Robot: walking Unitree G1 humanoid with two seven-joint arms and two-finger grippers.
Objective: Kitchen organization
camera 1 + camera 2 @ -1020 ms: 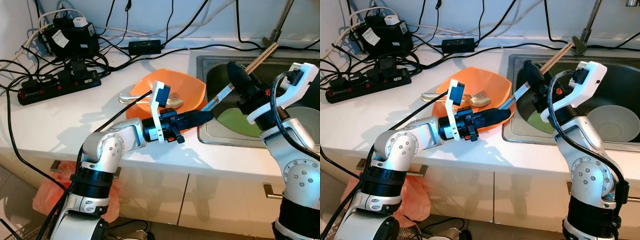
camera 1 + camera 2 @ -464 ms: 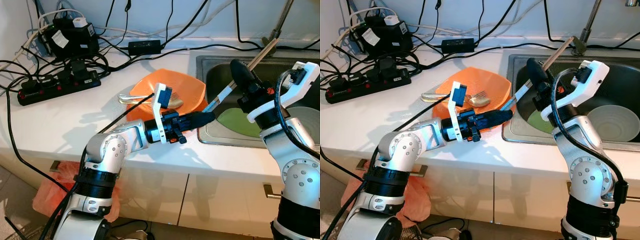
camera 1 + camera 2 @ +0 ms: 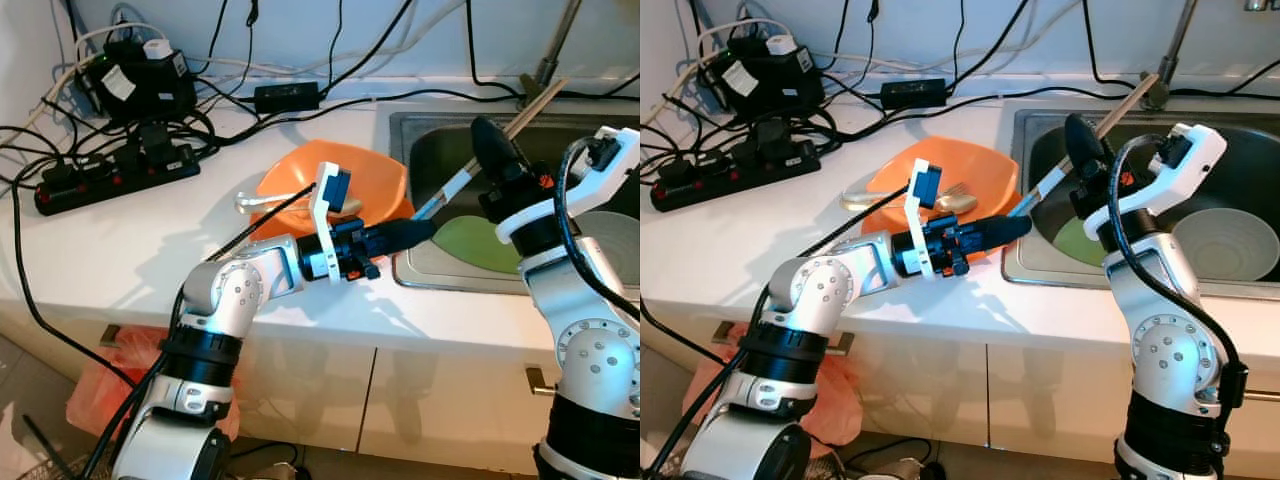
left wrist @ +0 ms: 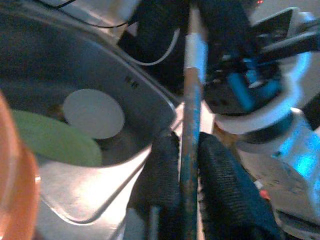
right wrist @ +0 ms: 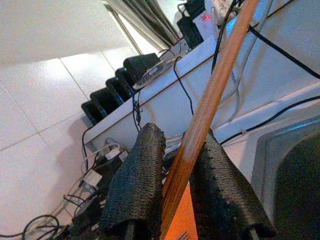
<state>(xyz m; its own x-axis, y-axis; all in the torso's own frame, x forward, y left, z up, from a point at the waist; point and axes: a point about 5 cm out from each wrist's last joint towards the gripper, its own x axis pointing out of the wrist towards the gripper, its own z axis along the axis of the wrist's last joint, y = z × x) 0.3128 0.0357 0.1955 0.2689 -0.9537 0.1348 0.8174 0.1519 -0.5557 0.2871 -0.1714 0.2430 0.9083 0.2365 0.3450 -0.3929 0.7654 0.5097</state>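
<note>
A long wooden stick (image 3: 455, 186) with a blue and white lower part slants from the counter's edge up over the sink (image 3: 425, 135). My left gripper (image 3: 418, 230) is shut on its blue lower end (image 4: 189, 165) at the sink's near left corner. My right gripper (image 3: 492, 160) is shut on the bare wooden part (image 5: 210, 100) higher up, above the sink. An orange plate (image 3: 375, 175) lies on the white counter beside the sink, with a spoon (image 3: 255, 202) and a fork (image 3: 958, 190) on it.
In the sink lie a green plate (image 3: 470, 245) and a white bowl (image 3: 1230, 245). The faucet (image 3: 548, 55) stands at the back. A black power strip (image 3: 110, 168), adapters and several cables crowd the counter's back left. Cabinet doors run below the counter.
Both grippers have shifted a little to the right with the stick held between them. The left elbow has come up closer to the counter's edge.
</note>
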